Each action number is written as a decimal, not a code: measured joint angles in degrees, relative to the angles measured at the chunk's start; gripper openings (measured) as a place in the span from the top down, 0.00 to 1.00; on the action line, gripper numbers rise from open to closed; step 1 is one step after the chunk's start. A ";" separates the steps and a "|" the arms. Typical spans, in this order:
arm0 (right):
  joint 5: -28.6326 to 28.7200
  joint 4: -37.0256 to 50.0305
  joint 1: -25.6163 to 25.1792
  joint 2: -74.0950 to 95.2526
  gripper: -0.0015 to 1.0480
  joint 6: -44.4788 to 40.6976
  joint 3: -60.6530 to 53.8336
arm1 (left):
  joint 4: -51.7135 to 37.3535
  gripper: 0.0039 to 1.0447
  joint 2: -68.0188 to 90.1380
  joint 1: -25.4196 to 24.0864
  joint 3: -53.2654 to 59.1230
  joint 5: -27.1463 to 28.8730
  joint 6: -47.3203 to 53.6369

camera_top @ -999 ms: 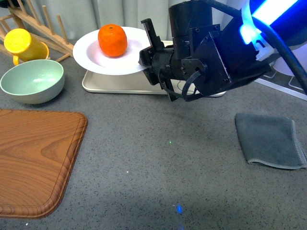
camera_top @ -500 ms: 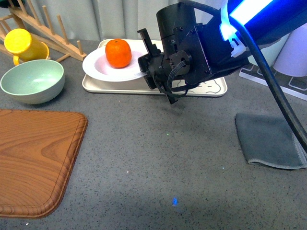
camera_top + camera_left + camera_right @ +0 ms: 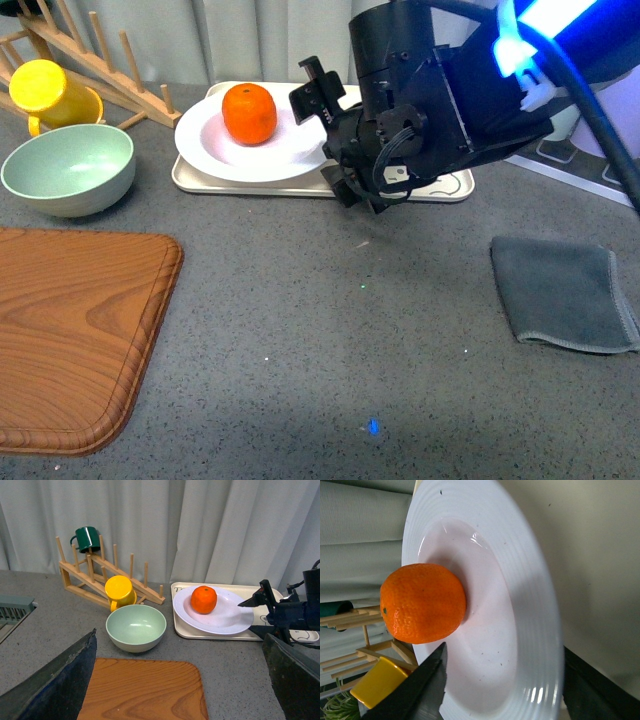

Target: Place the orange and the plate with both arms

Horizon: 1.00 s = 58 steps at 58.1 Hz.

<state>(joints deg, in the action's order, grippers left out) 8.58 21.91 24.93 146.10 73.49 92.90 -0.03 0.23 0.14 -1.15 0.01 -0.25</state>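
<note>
The white plate (image 3: pixel 250 152) rests on the beige tray (image 3: pixel 250 186) at the back, with the orange (image 3: pixel 249 113) in its bowl. My right gripper (image 3: pixel 324 140) is open at the plate's right rim, one finger above the rim and one below. In the right wrist view the plate (image 3: pixel 520 580) and the orange (image 3: pixel 422 602) fill the picture, and the plate's rim lies between the spread fingers of the right gripper (image 3: pixel 505 695). My left gripper (image 3: pixel 180 690) is open and empty above the wooden board (image 3: pixel 145 690). It does not show in the front view.
A pale green bowl (image 3: pixel 68 168), a yellow cup (image 3: pixel 40 88) and a wooden rack (image 3: pixel 90 50) stand at the back left. The wooden board (image 3: pixel 70 330) lies at the front left. A grey cloth (image 3: pixel 565 292) lies at the right. A green mug (image 3: pixel 87 537) hangs on the rack.
The right arm has carried the plate with the orange down and back onto the tray. Its jaws have spread apart at the rim.
</note>
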 joint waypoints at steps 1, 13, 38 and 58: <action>-0.39 0.31 -0.15 -0.76 0.29 -0.66 -1.05 | 0.00 0.06 0.00 0.00 0.00 0.00 0.00; -7.67 5.33 -1.60 -13.16 0.10 -18.12 -15.10 | 0.00 0.06 0.00 0.00 0.00 0.00 0.00; -21.94 24.61 -4.70 -44.68 0.09 -71.84 -54.73 | 0.00 0.06 0.00 0.00 0.00 0.00 0.00; -16.26 13.16 -8.72 -73.64 0.09 -79.91 -73.92 | 0.00 0.06 0.00 0.00 0.00 0.00 -0.02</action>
<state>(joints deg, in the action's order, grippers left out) -7.68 35.07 16.21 72.47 -6.42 18.98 -0.03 0.23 0.14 -1.15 0.01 -0.27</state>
